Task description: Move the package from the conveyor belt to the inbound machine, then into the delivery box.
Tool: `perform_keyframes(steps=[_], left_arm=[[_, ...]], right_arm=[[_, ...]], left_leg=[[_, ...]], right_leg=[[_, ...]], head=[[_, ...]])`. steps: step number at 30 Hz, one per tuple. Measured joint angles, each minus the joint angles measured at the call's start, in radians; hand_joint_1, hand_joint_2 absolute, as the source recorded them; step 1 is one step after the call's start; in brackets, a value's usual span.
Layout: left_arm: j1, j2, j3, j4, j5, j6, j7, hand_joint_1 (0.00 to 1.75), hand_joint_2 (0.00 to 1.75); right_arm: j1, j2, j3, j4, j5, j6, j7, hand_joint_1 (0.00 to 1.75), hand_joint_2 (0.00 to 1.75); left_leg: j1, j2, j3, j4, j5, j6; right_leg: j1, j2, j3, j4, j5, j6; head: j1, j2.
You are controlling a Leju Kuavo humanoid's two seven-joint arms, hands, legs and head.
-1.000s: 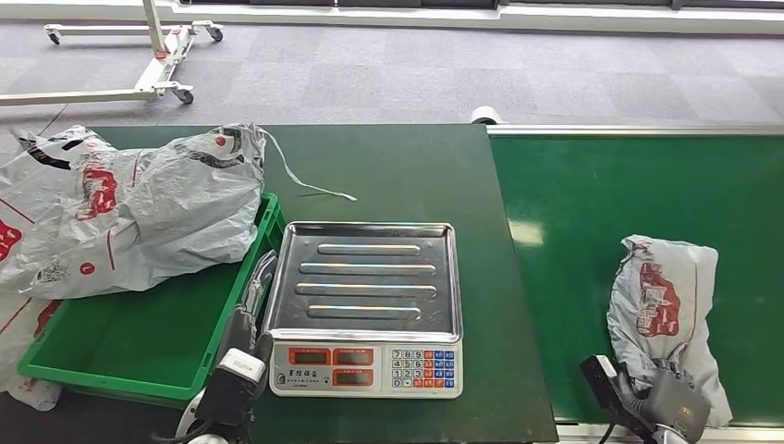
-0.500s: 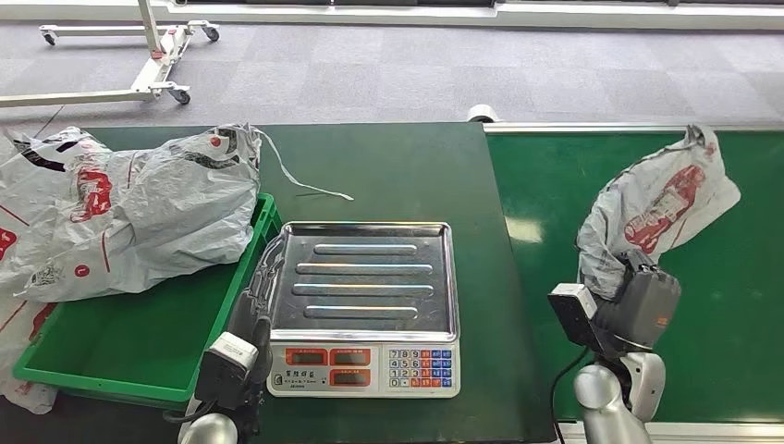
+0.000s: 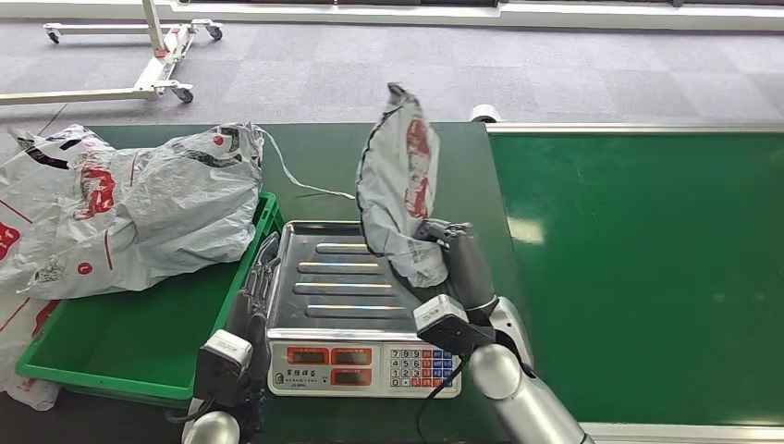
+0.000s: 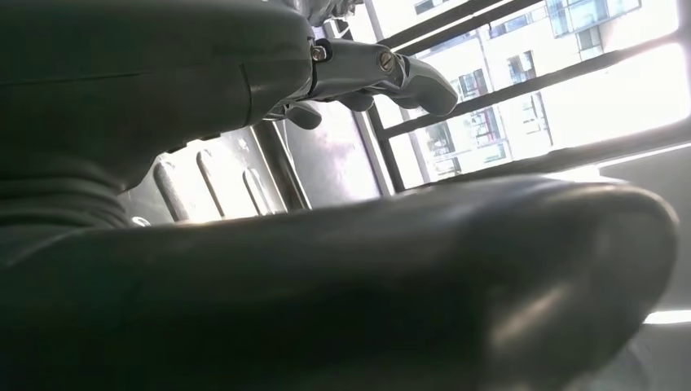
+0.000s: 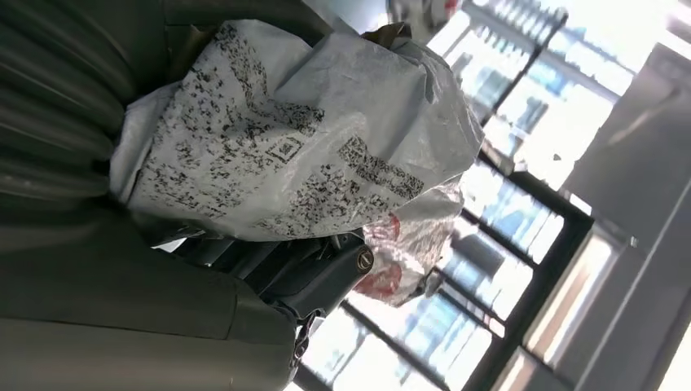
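The right hand [image 3: 455,252] grips a crumpled grey plastic mailer package with red print [image 3: 399,180] — held upright above the steel pan of the weighing scale [image 3: 328,287]. The left hand [image 3: 262,277] rests beside the scale's edge, near the green plastic bin [image 3: 139,342] — I cannot tell how its fingers lie.

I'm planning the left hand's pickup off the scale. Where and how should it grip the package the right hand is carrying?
Judging by its pose, the package stands tall and limp above the scale, gripped low by the right hand. The left hand should probably come from the scale's left edge and grip the free midsection.
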Motion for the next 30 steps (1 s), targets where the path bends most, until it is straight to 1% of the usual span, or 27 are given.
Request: perform_keyframes(steps=[1, 2, 3, 5, 6, 7, 11, 13, 16, 18, 21, 23, 25, 27, 28, 30], left_arm=[[-0.001, -0.003, 0.000, 0.003, 0.000, 0.000, -0.001, 0.00, 0.00], [-0.002, -0.005, 0.001, 0.006, -0.001, 0.001, -0.002, 0.00, 0.00], [-0.002, -0.008, 0.002, 0.008, -0.001, 0.002, -0.003, 0.00, 0.00], [-0.002, -0.012, 0.005, 0.010, -0.001, 0.004, -0.004, 0.00, 0.00], [-0.002, -0.013, 0.006, 0.010, -0.002, 0.005, -0.004, 0.00, 0.00], [-0.001, -0.014, 0.008, 0.010, -0.002, 0.007, -0.004, 0.00, 0.00], [0.004, -0.019, 0.017, 0.010, -0.002, 0.020, -0.004, 0.00, 0.00], [0.010, -0.019, 0.021, 0.010, -0.002, 0.024, -0.007, 0.00, 0.00], [0.019, -0.019, 0.029, 0.003, -0.033, 0.059, -0.028, 0.00, 0.00], [0.025, -0.018, 0.038, -0.008, -0.095, 0.134, -0.060, 0.00, 0.00], [0.022, -0.012, 0.054, -0.035, -0.185, 0.294, -0.109, 0.00, 0.00], [0.008, 0.003, 0.059, -0.049, -0.225, 0.399, -0.122, 0.00, 0.00], [-0.019, 0.023, 0.059, -0.054, -0.268, 0.489, -0.126, 0.00, 0.00], [-0.051, 0.039, 0.059, -0.053, -0.333, 0.559, -0.122, 0.00, 0.00], [-0.066, 0.046, 0.059, -0.050, -0.373, 0.584, -0.117, 0.00, 0.00], [-0.094, 0.056, 0.059, -0.041, -0.437, 0.604, -0.103, 0.00, 0.00]], right_arm=[[-0.015, 0.009, 0.030, 0.033, -0.015, 0.015, -0.001, 1.75, 1.75], [-0.030, 0.018, 0.056, 0.064, -0.027, 0.028, -0.002, 1.60, 1.75], [-0.042, 0.026, 0.079, 0.094, -0.037, 0.038, -0.002, 1.17, 1.75], [-0.063, 0.040, 0.115, 0.143, -0.054, 0.053, -0.002, 0.29, 0.87], [-0.071, 0.045, 0.127, 0.163, -0.066, 0.060, -0.002, 0.00, 0.44], [-0.080, 0.049, 0.136, 0.182, -0.084, 0.069, -0.001, 0.00, 0.00], [-0.102, 0.055, 0.152, 0.257, -0.175, 0.109, -0.012, 0.00, 0.00], [-0.108, 0.054, 0.154, 0.283, -0.197, 0.104, -0.018, 0.00, 0.00], [-0.111, 0.040, 0.142, 0.306, -0.236, 0.047, -0.028, 0.00, 0.00], [-0.107, 0.013, 0.113, 0.310, -0.255, -0.032, -0.040, 0.00, 0.00], [-0.081, -0.042, 0.024, 0.286, -0.274, -0.158, -0.059, 0.00, 0.00], [-0.048, -0.080, -0.059, 0.233, -0.285, -0.206, -0.067, 0.00, 0.00], [-0.006, -0.116, -0.151, 0.165, -0.294, -0.221, -0.071, 0.00, 0.00], [0.041, -0.144, -0.249, 0.092, -0.307, -0.221, -0.081, 0.00, 0.00], [0.065, -0.154, -0.297, 0.055, -0.315, -0.219, -0.089, 0.00, 0.00], [0.110, -0.167, -0.376, -0.008, -0.328, -0.211, -0.104, 0.00, 0.00]], left_leg=[[0.000, 0.000, 0.000, 0.000, 0.000, 0.000], [0.000, 0.000, 0.000, 0.000, 0.000, 0.000], [0.000, 0.000, 0.000, 0.000, 0.000, 0.000], [0.000, -0.001, 0.000, 0.000, 0.000, 0.000], [0.000, -0.001, 0.000, 0.000, 0.000, 0.000], [0.000, -0.001, 0.000, 0.000, 0.000, 0.000], [0.000, -0.001, -0.001, 0.000, 0.000, 0.000], [0.000, -0.001, -0.001, 0.000, 0.000, 0.000], [0.000, -0.002, -0.001, 0.000, 0.000, 0.000], [0.000, -0.002, 0.000, 0.001, 0.000, 0.000], [0.000, -0.003, 0.000, 0.002, 0.000, 0.000], [-0.001, -0.004, -0.001, 0.002, 0.000, 0.000], [-0.001, -0.005, -0.001, 0.002, 0.000, 0.000], [-0.001, -0.007, -0.001, 0.002, 0.000, 0.000], [-0.001, -0.007, -0.001, 0.002, 0.000, 0.000], [-0.001, -0.006, -0.001, 0.002, -0.001, 0.001]], right_leg=[[0.000, 0.000, 0.000, 0.000, 0.000, 0.000], [0.000, 0.000, 0.000, 0.000, 0.000, 0.000], [0.000, 0.000, 0.000, 0.000, 0.000, 0.000], [0.000, 0.000, 0.000, 0.000, 0.000, 0.000], [0.000, 0.000, 0.000, 0.000, 0.000, 0.000], [0.000, 0.000, 0.000, 0.000, 0.000, 0.000], [0.000, 0.000, 0.000, 0.000, 0.000, 0.000], [0.000, 0.000, -0.001, 0.000, 0.000, 0.000], [0.000, 0.000, -0.001, 0.000, 0.000, 0.000], [0.000, -0.001, -0.001, 0.000, 0.000, 0.000], [-0.001, -0.002, -0.001, 0.000, 0.000, 0.000], [-0.001, -0.002, -0.001, 0.000, 0.000, 0.000], [-0.001, -0.003, 0.000, -0.001, 0.000, 0.001], [-0.001, -0.005, 0.000, -0.001, 0.000, 0.001], [-0.001, -0.005, 0.000, -0.001, 0.000, 0.001], [-0.001, -0.005, 0.000, -0.001, 0.000, 0.001]], head=[[0.000, 0.000], [0.000, 0.000], [0.000, 0.000], [0.000, 0.000], [0.000, 0.000], [0.000, 0.000], [0.000, 0.000], [0.000, 0.000], [0.000, 0.000], [0.000, 0.000], [0.000, 0.000], [0.000, 0.000], [0.000, 0.000], [0.000, 0.000], [0.000, 0.000], [0.000, 0.000]])
